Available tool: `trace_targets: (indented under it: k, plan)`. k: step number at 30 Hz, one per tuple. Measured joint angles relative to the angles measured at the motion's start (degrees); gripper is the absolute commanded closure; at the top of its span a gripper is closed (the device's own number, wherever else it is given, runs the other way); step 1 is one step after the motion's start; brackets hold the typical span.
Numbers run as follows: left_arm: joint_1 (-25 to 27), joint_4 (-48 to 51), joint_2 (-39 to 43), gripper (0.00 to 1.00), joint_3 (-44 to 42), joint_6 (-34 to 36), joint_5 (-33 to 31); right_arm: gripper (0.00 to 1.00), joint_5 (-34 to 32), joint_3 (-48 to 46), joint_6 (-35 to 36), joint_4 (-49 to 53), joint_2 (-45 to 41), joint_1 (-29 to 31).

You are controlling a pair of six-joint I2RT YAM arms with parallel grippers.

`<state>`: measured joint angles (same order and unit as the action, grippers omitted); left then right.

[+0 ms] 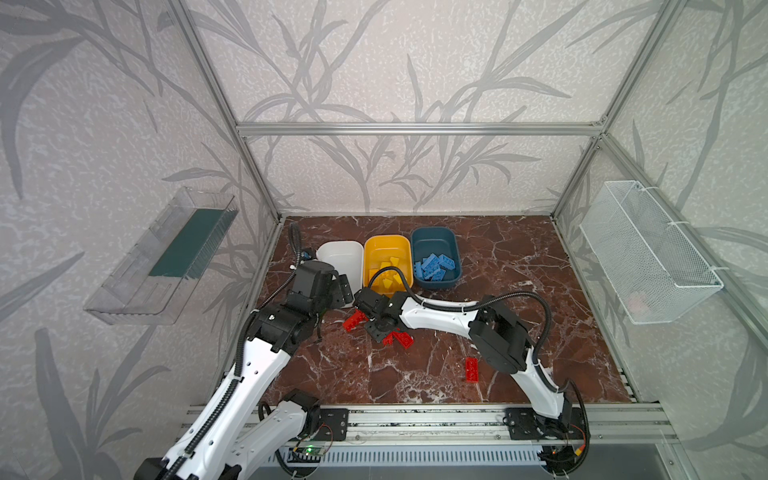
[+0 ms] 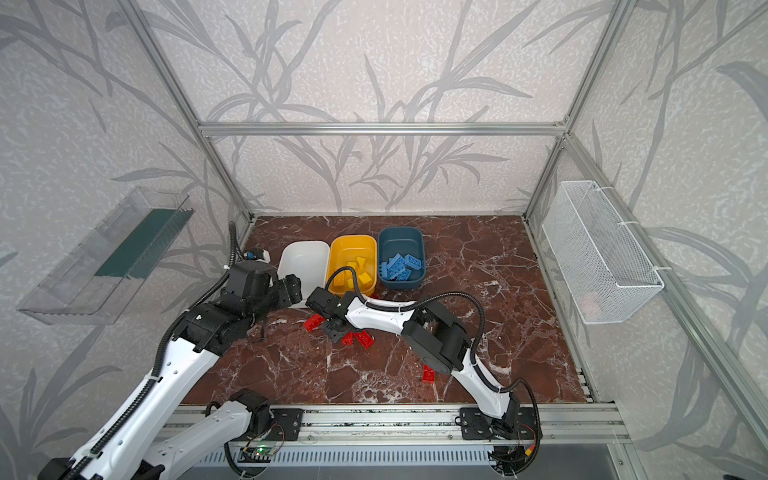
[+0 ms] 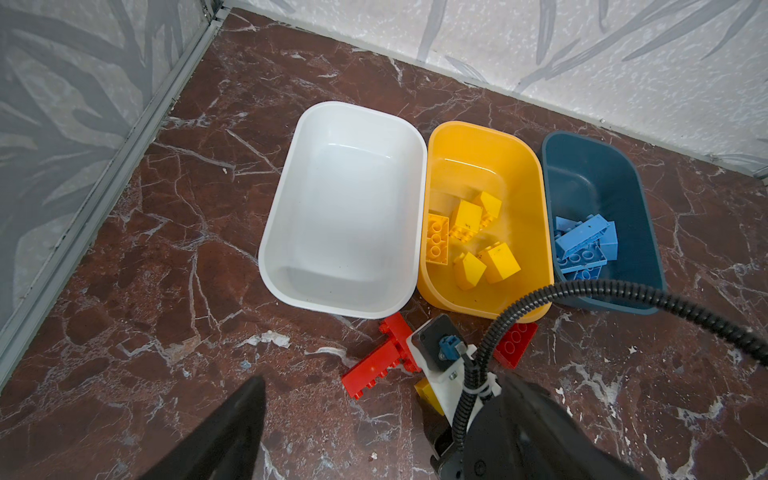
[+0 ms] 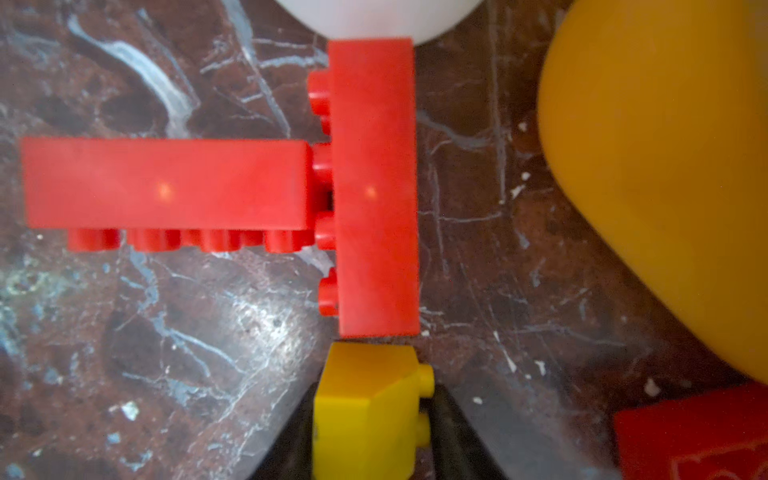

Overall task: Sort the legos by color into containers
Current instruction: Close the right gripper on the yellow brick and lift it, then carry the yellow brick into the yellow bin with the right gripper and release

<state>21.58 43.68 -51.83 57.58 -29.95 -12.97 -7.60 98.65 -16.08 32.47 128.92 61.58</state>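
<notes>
While your right gripper (image 4: 370,428) clamps a yellow brick (image 4: 365,395), red brick (image 4: 374,187) just beside, left gripper (image 1: 344,289) spread, near white tub (image 3: 291,232).

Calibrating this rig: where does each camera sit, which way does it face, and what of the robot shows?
Top views: high above the front rail, facing down and back; left hand and right hand both show.
Left wrist: above the table, looking down at white tub, yellow tub and teal tub; both own fingers show.
Right wrist: low over the table; its fingers pinch a yellow brick.
Shared: both wrist views show the red brick pair and that yellow brick.
</notes>
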Motion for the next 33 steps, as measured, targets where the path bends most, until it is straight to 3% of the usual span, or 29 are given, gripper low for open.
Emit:
trace_targets:
  k: [10, 13, 25, 33]
  plan:
    - [0.0, 0.0, 0.0, 0.13, -0.1, 0.0, 0.0, 0.77, -0.9, -0.1, 0.0, 0.2, -0.3, 0.0]
    - [0.0, 0.0, 0.0, 0.13, -0.2, 0.0, 0.0, 0.84, -1.6, -0.6, 0.3, 0.5, -1.3, 0.0]
    - [0.0, 0.0, 0.0, 0.13, -0.4, 0.0, -0.7, 0.83, -2.7, -0.8, 1.6, 2.3, -10.1, -1.1]
    - [0.0, 0.0, -0.9, 0.13, -0.4, 0.0, -0.7, 0.82, 0.1, 1.0, 2.1, 1.2, -11.2, -7.9]
